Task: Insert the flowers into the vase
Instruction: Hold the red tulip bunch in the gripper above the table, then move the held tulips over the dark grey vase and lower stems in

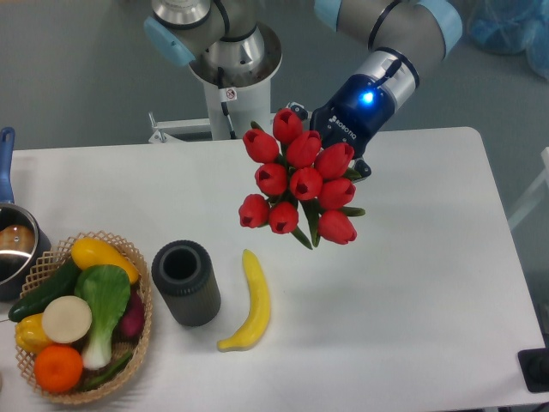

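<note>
White table (pixel 412 283), flowers (pixel 298 184) above, vase (pixel 186 283) apart

Grey metal arm (pixel 390 26) built of thick round tubes, with pale blue caps at the joints. White round base column (pixel 233 90) at twelve o'clock of the table, bearing a small red-and-white sticker and a thin black cable down its front. Silver ring above a dark blue wrist section (pixel 360 107), lit by a bright blue lamp, with small white lettering along its side. Black fittings just below the blue part.
</note>
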{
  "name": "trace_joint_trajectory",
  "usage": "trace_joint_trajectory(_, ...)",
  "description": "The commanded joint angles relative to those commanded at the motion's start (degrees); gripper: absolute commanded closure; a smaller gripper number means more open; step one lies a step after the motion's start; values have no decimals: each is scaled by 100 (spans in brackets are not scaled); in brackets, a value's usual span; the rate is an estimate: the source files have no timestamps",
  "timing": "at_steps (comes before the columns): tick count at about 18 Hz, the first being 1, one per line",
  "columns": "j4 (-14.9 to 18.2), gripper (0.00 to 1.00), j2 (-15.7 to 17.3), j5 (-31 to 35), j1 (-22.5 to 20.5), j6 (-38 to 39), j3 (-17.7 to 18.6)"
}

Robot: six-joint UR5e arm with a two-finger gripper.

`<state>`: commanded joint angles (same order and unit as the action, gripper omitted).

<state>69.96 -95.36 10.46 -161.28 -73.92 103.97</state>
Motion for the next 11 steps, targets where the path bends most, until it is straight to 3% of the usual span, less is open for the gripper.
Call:
trace_joint_trajectory(5, -70, 70, -53, -588, 176, -44, 44)
trace_joint_trajectory(7, -298, 70, -105, -624, 246, -53, 53)
trace_joint_trajectory(11, -1079, 70, -430, -633, 580, -62, 35)
